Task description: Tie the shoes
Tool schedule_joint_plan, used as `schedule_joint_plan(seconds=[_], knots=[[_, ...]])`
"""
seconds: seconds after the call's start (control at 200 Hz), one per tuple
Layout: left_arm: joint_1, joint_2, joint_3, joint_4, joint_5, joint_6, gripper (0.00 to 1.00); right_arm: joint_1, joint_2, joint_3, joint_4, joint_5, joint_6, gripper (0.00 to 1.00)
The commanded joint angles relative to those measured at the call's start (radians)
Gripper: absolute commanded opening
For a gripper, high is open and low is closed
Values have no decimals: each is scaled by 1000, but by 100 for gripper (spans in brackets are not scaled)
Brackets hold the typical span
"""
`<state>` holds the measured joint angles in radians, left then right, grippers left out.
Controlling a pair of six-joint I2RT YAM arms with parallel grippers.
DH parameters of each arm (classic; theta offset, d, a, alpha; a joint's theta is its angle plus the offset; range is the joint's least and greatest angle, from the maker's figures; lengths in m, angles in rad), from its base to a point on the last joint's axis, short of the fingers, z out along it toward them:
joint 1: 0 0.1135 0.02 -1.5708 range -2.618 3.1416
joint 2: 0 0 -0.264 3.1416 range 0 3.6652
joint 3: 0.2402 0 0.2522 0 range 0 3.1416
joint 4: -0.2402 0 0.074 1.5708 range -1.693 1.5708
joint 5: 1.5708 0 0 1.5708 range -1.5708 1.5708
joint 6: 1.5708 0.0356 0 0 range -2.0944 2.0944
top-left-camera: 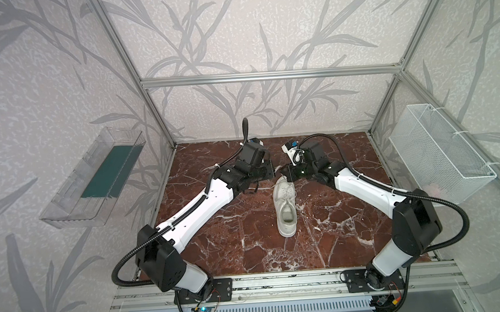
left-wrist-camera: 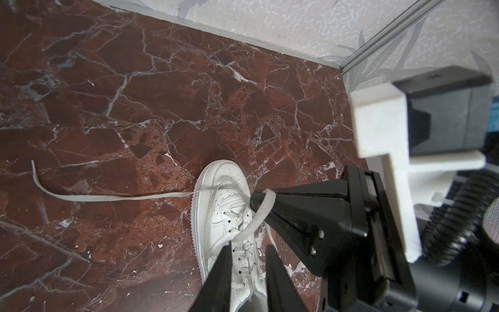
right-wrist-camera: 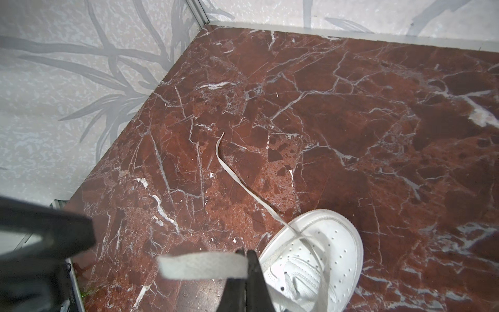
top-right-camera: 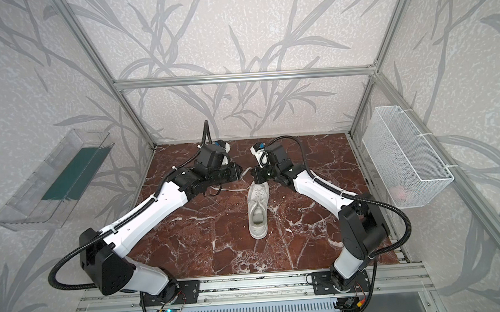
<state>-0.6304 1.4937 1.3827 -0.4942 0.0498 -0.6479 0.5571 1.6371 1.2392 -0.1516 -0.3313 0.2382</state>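
White sneaker, loose flat laces

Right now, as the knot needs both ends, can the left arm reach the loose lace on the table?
Probably yes: the loose lace lies uncovered on the table, out from the toe of the shoe on that arm's side, and the left gripper has its jaws parted.
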Motion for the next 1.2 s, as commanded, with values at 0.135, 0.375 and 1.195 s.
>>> schedule_joint_plan(seconds=[0.135,0.375,1.195], knots=[[49,-31,-52,-30,-16,27,33,4,-46,-15,-16,21,-7,1],[90,41,-102,-92,-104,119,38,4,-63,-20,-21,17,-2,1],[166,464,66,-179,-208,189,55,0,-62,-12,-45,21,-17,1]])
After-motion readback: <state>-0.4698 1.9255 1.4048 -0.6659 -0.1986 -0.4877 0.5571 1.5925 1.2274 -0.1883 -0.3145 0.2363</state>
